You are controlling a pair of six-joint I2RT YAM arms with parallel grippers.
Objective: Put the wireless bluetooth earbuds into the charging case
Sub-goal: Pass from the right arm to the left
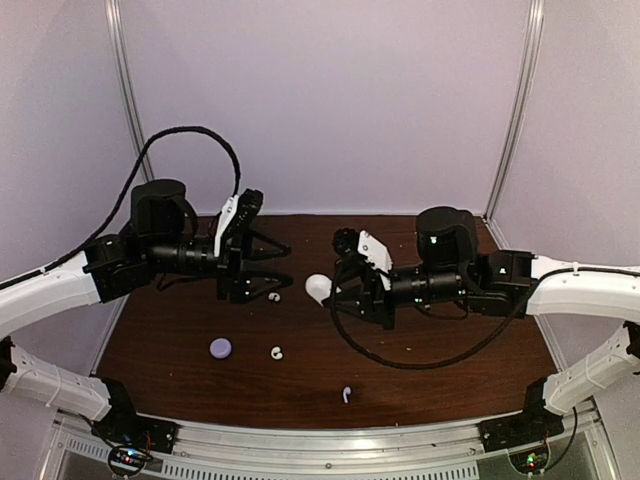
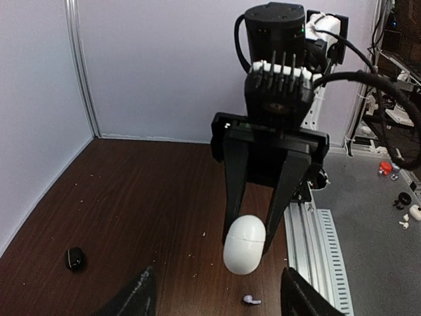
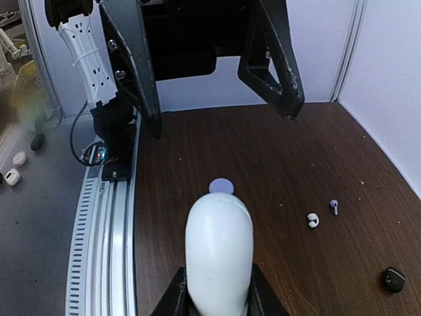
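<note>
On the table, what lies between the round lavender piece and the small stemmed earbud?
A curled white earbud, apart from the round lavender piece and the stemmed earbud; the top view shows it.

Dark wood-grain tabletop (image 1: 450,385) lay central, pale lilac walls (image 1: 330,100) rose at nine, twelve, three o'clock, slotted silver rail (image 1: 330,445) ran at six.

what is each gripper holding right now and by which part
The right gripper is shut on the white charging case, pinching its two sides near one end. The left gripper is open and holds nothing.
</note>
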